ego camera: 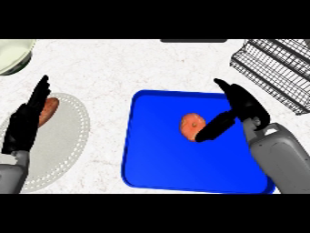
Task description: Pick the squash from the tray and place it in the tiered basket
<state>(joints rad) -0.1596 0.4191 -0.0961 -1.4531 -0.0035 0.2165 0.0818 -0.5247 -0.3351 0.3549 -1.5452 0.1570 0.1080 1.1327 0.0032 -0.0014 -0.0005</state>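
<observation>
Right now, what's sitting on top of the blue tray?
Only the orange squash lies on the blue tray, near its middle. The right hand reaches over it, fingers beside the squash, covering the tray's right edge underneath.

bare counter (117, 68) between blue tray (157, 159) and wire basket (278, 73)

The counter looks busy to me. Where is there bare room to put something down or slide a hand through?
The strip of counter between the white plate and blue tray is free, as is the stretch above the tray, between the bowl and wire basket. The tray's lower half is bare too. It is crowded around the squash, where the right hand sits, and by the left hand over the plate.
</observation>
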